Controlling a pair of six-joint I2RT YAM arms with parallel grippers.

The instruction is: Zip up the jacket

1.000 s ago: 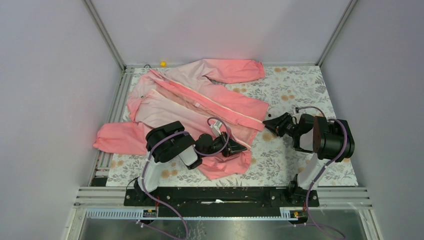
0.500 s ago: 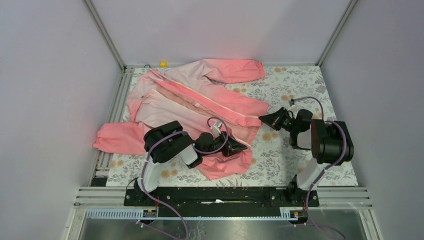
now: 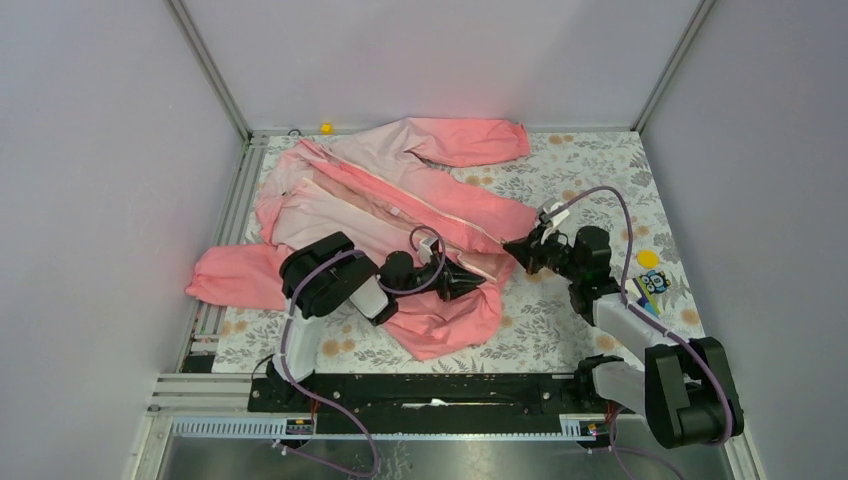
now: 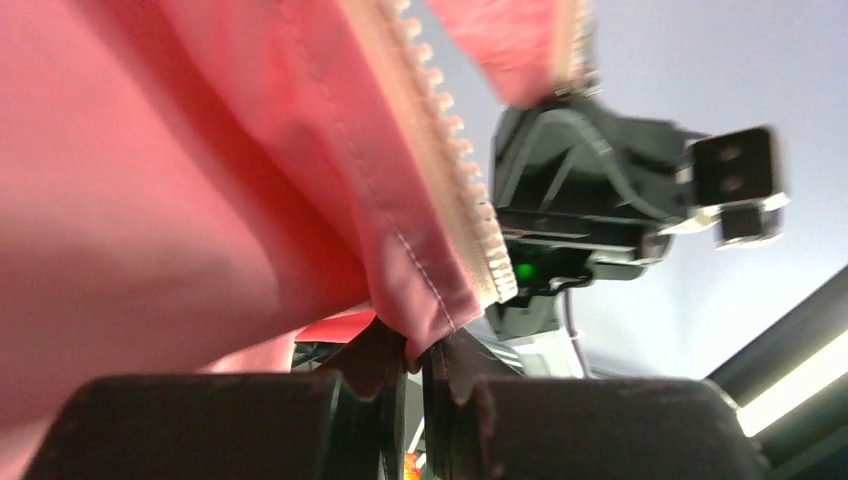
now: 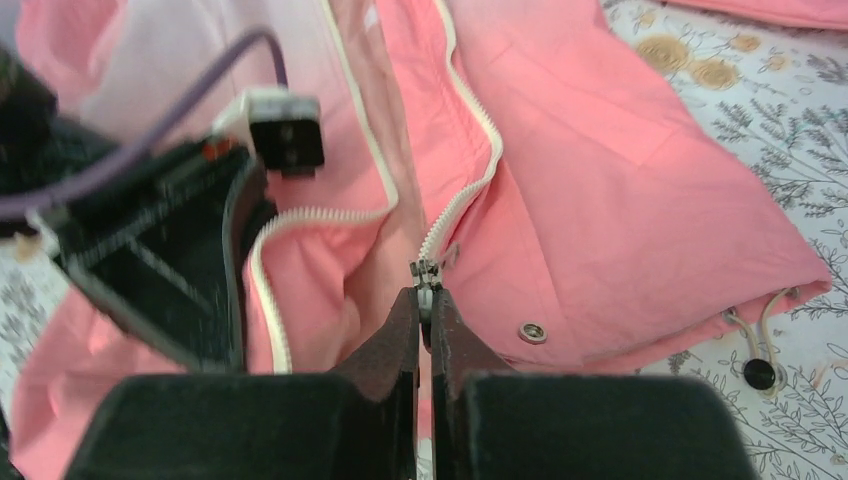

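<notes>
The pink jacket [image 3: 400, 200] lies spread across the table, pale at the collar and coral at the hem, its front open. My left gripper [image 3: 478, 285] is shut on the hem corner of one front panel [image 4: 420, 290], right beside the whitish zipper teeth [image 4: 470, 220], and holds it lifted. My right gripper [image 3: 512, 247] is shut on the small metal zipper pull [image 5: 427, 272] at the bottom of the other zipper track [image 5: 470, 190]. The two grippers face each other closely over the jacket's lower front.
The floral tablecloth [image 3: 600, 170] shows to the right of the jacket. A small yellow disc and a coloured card [image 3: 652, 280] lie near the right edge. A snap button [image 5: 532, 332] and a drawcord toggle [image 5: 759, 373] sit at the hem. Metal rails frame the table.
My right arm has risen and turned at the jacket's hem and shut its jaws on the zipper pull. The left gripper lifted its hem corner slightly.
</notes>
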